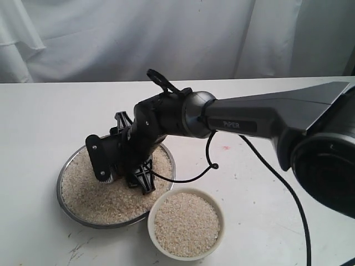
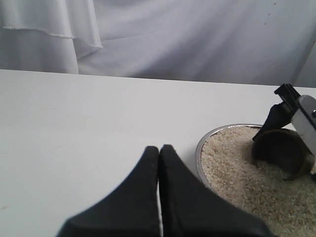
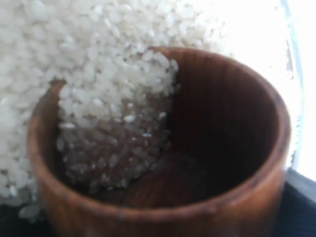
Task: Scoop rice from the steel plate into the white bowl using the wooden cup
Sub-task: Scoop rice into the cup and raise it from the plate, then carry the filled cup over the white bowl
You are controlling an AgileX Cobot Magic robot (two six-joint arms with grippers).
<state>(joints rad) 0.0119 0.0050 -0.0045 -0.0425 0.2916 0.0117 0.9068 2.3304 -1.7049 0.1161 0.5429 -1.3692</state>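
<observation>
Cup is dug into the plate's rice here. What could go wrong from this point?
The white bowl already holds rice close to its rim, so another cupful may spill onto the table. The wooden cup lies tilted and only part filled; grains could slide out as it lifts.

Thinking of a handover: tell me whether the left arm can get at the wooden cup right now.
Probably reach it, not take it. Bare table lies between the shut left gripper and the plate, but the cup lies tipped in the rice, held by the right gripper.
</observation>
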